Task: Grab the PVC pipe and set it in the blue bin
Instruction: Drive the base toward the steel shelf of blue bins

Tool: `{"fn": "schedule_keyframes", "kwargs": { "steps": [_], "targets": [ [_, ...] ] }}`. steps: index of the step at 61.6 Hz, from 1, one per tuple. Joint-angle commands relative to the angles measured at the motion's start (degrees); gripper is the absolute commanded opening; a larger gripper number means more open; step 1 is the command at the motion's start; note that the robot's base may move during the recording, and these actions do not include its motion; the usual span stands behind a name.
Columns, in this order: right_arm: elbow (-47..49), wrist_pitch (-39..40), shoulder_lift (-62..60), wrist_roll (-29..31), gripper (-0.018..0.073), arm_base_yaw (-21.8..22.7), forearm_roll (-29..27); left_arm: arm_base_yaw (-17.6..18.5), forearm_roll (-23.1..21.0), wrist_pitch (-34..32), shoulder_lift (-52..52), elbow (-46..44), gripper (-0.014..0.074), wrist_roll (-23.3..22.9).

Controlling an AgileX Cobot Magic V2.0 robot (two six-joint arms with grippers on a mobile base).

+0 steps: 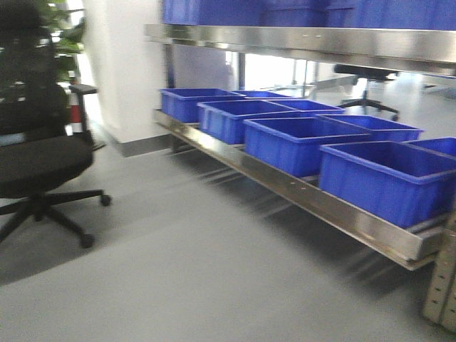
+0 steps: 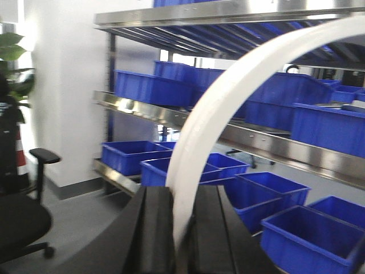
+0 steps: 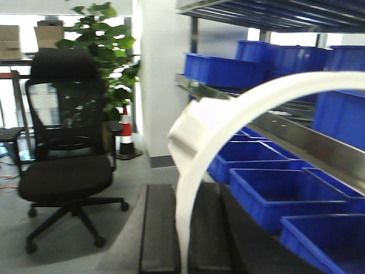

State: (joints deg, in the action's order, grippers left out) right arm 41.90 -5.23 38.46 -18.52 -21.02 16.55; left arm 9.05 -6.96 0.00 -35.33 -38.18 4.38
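Closest to us, a white curved PVC pipe (image 2: 228, 97) rises from between the jaws of the left gripper (image 2: 181, 194), which pinch it from both sides. The right gripper (image 3: 183, 191) jaws likewise clamp a white arc bearing a thicker fitting; we cannot tell whether it is the same piece. It is held in the air, apart from the blue bins (image 1: 299, 142). We count eight on the lower shelf (image 1: 342, 214), four in front and four behind, their visible insides bare blue. One office chair (image 1: 35, 142) stands left.
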Motion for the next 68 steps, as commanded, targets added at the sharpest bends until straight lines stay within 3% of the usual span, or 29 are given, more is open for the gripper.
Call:
{"fn": "schedule_keyframes", "kwargs": {
  "steps": [1, 68],
  "targets": [
    [0.25, 1.45, -0.41, 0.27, -0.0168, -0.06, 0.60, 0.35, -0.46, -1.49, 0.31, -0.04, -0.0111, -0.07],
    [0.25, -0.24, -0.41, 0.27, -0.0168, -0.06, 0.60, 0.35, -0.46, -1.49, 0.31, -0.04, -0.0111, -0.07]
  ]
}}
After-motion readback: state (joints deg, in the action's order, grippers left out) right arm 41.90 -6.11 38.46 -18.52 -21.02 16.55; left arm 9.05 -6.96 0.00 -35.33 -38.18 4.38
